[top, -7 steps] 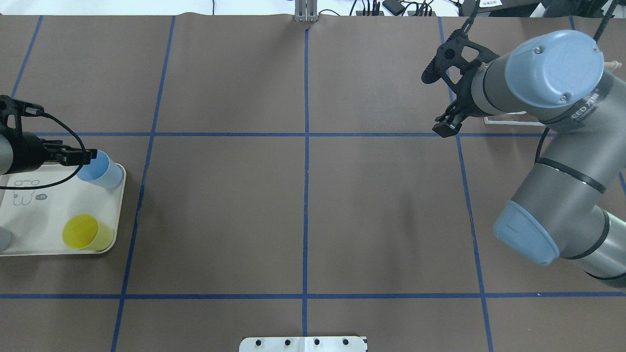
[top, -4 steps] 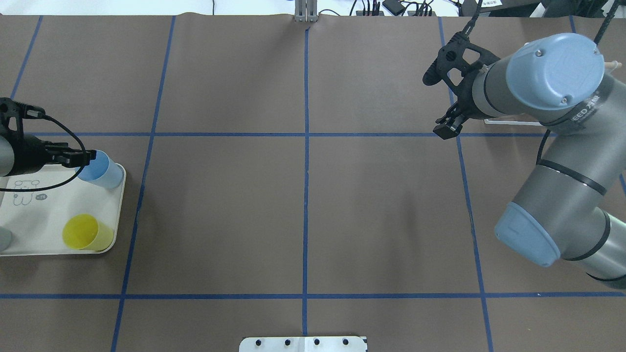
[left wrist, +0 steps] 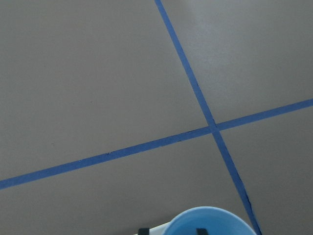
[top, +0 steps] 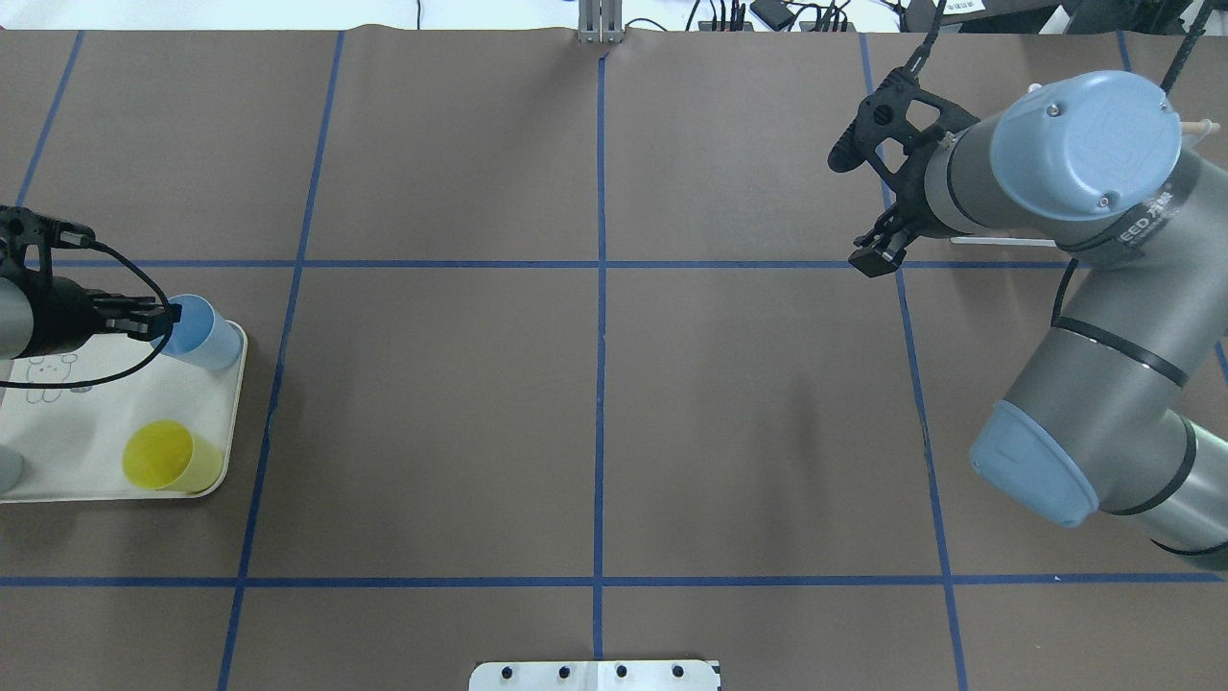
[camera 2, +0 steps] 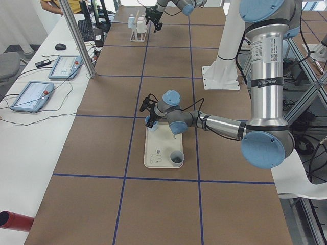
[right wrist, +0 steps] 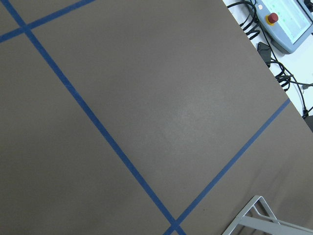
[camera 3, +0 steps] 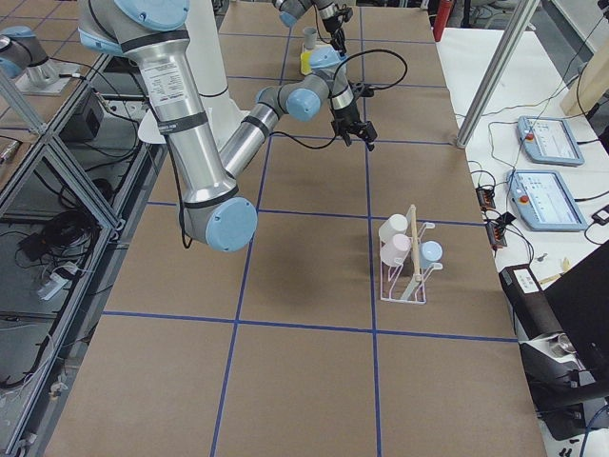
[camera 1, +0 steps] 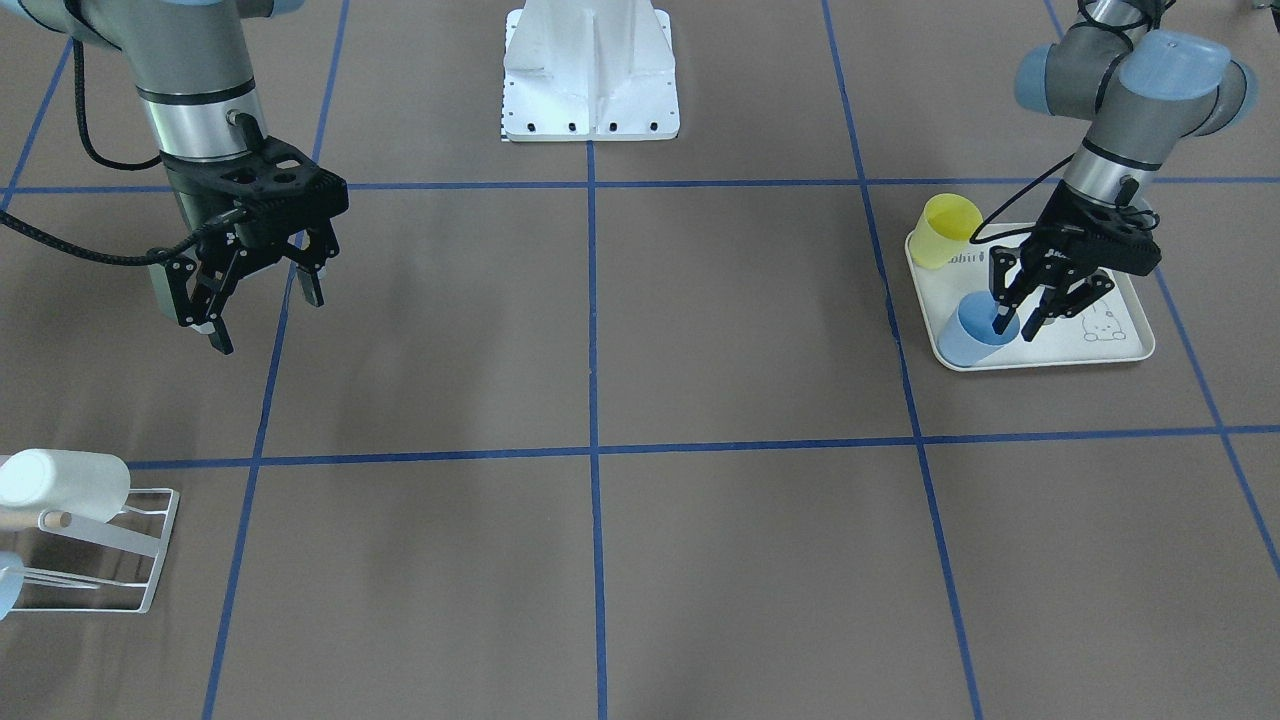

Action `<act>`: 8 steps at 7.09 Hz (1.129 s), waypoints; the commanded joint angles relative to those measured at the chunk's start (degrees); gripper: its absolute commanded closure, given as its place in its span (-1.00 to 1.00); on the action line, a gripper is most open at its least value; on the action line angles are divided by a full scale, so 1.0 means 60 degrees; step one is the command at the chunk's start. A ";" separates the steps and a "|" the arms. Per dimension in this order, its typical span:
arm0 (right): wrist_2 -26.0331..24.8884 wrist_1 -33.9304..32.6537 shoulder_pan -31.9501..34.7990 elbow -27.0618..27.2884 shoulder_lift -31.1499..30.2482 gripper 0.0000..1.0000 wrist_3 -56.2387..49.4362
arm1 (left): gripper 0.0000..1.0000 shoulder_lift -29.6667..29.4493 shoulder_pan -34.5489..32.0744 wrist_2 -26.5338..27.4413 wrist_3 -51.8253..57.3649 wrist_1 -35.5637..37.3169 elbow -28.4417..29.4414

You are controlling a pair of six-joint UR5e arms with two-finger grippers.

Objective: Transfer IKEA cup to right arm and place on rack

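Both apart: left jaws straddle blue cup rim at tray edge, right jaws empty; lopsided closing could tip it.

The right arm is silver-grey, blue-capped, with a black claw.

Left arm reaches low, right arm raised (jaws parted).

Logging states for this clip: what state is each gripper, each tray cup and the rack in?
left gripper, open, fingers straddling blue cup rim
blue cup, upright on tray
yellow cup, upright on tray
right gripper, open, empty
rack, standing, white cup lying on it
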 commanded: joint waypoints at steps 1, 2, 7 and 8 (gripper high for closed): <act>-0.0001 0.0000 -0.0005 -0.0017 -0.0005 -0.97 -0.0005 | 0.31 0.0001 0.0001 -0.0015 0.0001 -0.0012 0.0069; -0.0001 0.0000 -0.0020 -0.0031 0.0009 -0.97 -0.0005 | 0.82 0.0001 0.0001 -0.0044 -0.0042 -0.0012 0.0055; -0.0030 0.0699 -0.0122 -0.0089 0.0010 -0.98 0.0227 | 1.00 0.0045 -0.0406 -0.0772 0.0060 0.0075 -0.0528; -0.0073 0.1153 -0.0311 -0.0278 0.0010 -0.98 0.0679 | 1.00 -0.0013 -0.0772 -0.1140 0.0060 0.0207 -0.0865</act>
